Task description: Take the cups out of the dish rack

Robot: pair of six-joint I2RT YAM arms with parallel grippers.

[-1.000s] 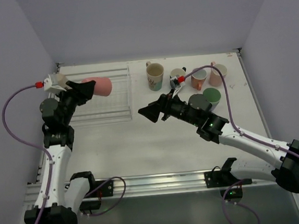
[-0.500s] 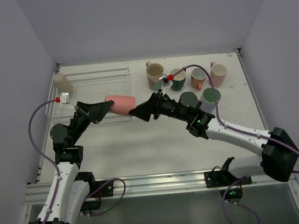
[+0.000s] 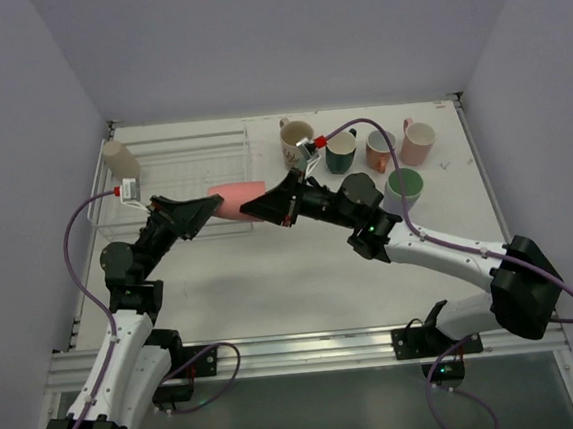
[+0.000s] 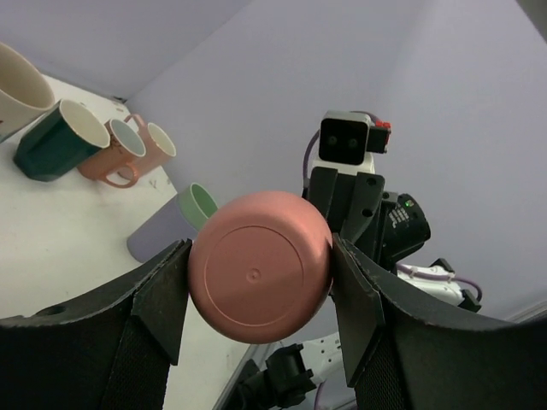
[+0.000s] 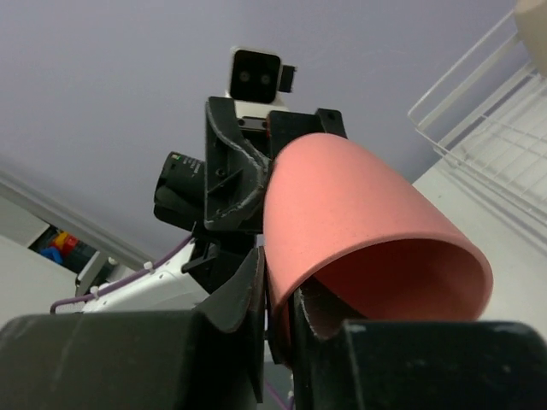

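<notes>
A salmon-pink tumbler hangs on its side in the air just right of the dish rack. My left gripper is shut on its base end, one pad on each side. My right gripper is shut on its rim wall, one finger inside the mouth and one outside. A beige cup lies at the rack's far left corner. On the table to the right stand a floral cream mug, a dark green mug, a salmon mug, a pink mug and a lilac tumbler.
The white wire rack lies at the back left, close to the left wall. The row of set-down cups fills the back right of the table, just behind my right forearm. Walls close in the table on three sides.
My left arm has carried the pink tumbler from above the rack to the right. My right gripper has moved left to meet it and shut on its rim.
</notes>
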